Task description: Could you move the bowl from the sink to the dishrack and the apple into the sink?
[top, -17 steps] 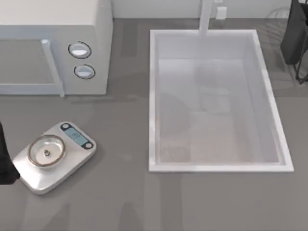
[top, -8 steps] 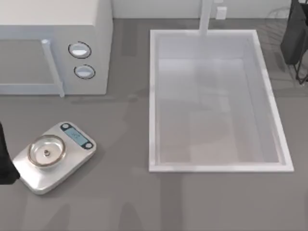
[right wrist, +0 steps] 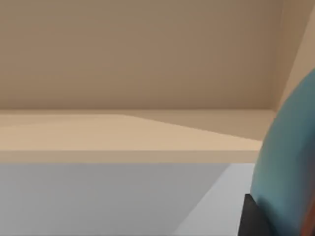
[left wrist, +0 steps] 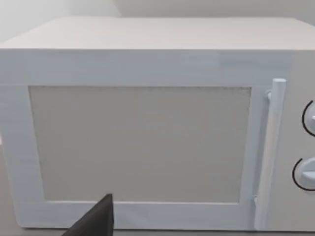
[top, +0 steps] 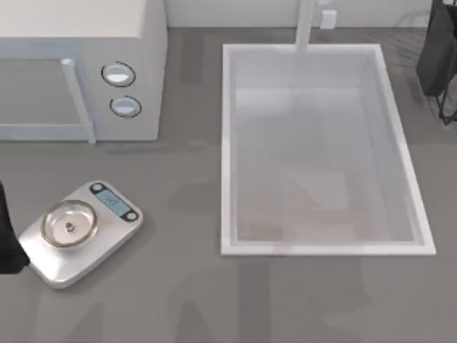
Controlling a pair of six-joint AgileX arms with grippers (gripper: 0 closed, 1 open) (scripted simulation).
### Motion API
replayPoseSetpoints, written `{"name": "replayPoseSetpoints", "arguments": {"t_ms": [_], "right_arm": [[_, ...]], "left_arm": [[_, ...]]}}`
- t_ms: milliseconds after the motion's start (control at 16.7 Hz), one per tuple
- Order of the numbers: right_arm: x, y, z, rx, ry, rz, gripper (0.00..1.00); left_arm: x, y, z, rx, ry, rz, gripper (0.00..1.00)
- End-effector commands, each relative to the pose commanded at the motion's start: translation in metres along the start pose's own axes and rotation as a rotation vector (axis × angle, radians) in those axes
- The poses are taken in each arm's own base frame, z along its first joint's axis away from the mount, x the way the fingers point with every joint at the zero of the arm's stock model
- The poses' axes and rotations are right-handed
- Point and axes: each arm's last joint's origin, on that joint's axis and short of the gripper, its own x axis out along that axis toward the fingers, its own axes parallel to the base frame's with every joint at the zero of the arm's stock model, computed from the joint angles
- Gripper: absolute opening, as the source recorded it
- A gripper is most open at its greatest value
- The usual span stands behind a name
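The blue bowl [right wrist: 288,162] looms close in the right wrist view, lifted high with a beige wooden shelf and a pale wall behind it. A dark finger [right wrist: 251,219] of my right gripper presses against its lower side, holding it. In the top view the white sink [top: 227,143] has nothing in its basin. The dark wire dishrack [top: 439,57] stands at the far right edge. The apple is out of view. My left arm [top: 6,239] is parked at the table's left edge, and one dark fingertip [left wrist: 98,219] of it faces the microwave.
A white microwave [top: 78,64] fills the back left, its door and handle [left wrist: 269,147] close to the left wrist. A silver kitchen scale [top: 78,229] with a shiny pan lies front left. The white faucet [top: 305,25] rises behind the sink.
A soft round shadow on the left of the sink floor has faded and drifted away. The left arm, scale and microwave have not moved.
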Motion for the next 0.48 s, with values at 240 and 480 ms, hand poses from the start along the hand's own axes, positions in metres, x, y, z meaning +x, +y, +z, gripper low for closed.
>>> {"name": "replayPoseSetpoints", "arguments": {"t_ms": [240, 480], "right_arm": [[0.031, 0.001, -0.065, -0.009, -0.024, 0.001, 0.00], [0.042, 0.010, -0.119, -0.004, -0.015, 0.002, 0.00]], "left_arm": [[0.000, 0.000, 0.000, 0.000, 0.000, 0.000, 1.00], [0.000, 0.000, 0.000, 0.000, 0.000, 0.000, 1.00]]}}
